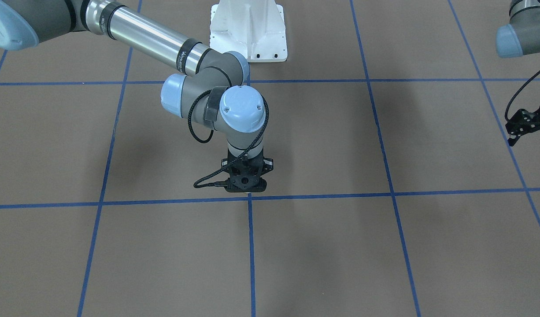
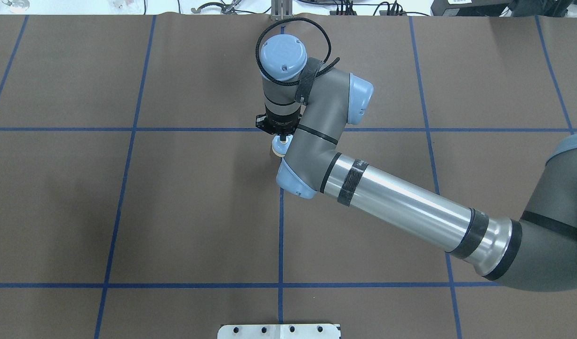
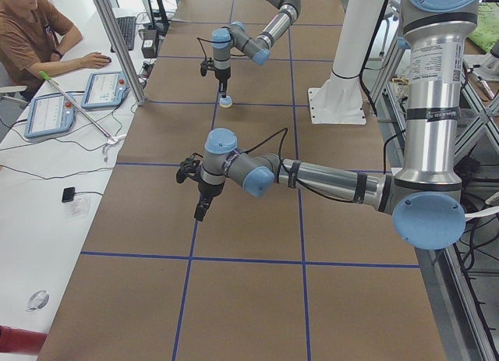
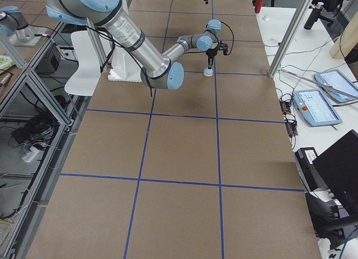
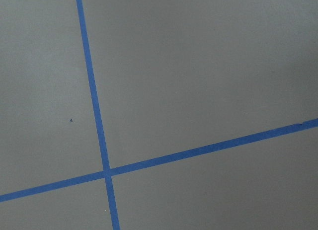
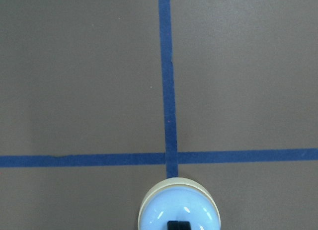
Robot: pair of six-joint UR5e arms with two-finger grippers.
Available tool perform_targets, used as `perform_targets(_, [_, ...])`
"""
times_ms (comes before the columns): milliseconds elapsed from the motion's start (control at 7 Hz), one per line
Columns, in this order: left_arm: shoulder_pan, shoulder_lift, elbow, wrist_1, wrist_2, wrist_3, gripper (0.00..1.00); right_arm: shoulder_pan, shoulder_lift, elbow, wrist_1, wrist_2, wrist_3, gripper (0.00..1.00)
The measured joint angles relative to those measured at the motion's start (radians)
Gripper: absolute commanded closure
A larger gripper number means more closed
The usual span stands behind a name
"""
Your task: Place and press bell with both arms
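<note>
- From straight above, my right fingers [image 6: 178, 225] are shut together on top of the cream button at the crown of the bell [image 6: 178, 210]. No gap shows between them.
- That bell stands upright, a light-blue dome over a cream base ring, just beside a crossing of the blue tape lines [image 6: 168, 66]. It is at the brown worktop [image 2: 199, 212] or barely over it. I cannot tell whether its base touches.
- Above the fingers, my right arm [image 2: 401, 202] reaches in to the middle of the worktop, its wrist bent so the fingers point straight down.
- My left fingers [image 3: 199, 213] point down over bare worktop, well apart from the bell and close to another tape line. They are spread wide, though the front view cuts them off at its edge.
- My left wrist camera shows only brown surface and one tape crossing.
- My left arm [image 3: 327, 178] stretches low across the worktop.
- The white pedestal [image 1: 248, 31] is bolted at the worktop's robot side.
- An operator [image 3: 31, 33] sits at the white desk along the opposite side.
</note>
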Motion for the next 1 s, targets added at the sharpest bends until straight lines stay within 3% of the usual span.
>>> perform_targets(143, [0.000,0.000,0.000,0.000,0.000,0.000,0.00,0.003,0.005,0.004,-0.002,0.002,0.000,1.00])
perform_targets(286, [0.000,0.000,0.000,0.000,0.000,0.000,0.00,0.009,0.014,0.018,-0.009,0.007,0.001,0.55])
perform_targets(429, [0.000,0.000,0.000,0.001,-0.001,0.001,0.00,0.018,0.018,0.053,-0.035,0.011,0.002,0.01])
perform_targets(714, [-0.006,0.000,-0.002,0.001,-0.008,0.001,0.00,0.045,0.004,0.183,-0.161,0.019,-0.007,0.00])
perform_targets(1000, [-0.047,0.025,-0.007,0.004,-0.059,0.028,0.00,0.105,-0.087,0.396,-0.346,0.041,-0.114,0.00])
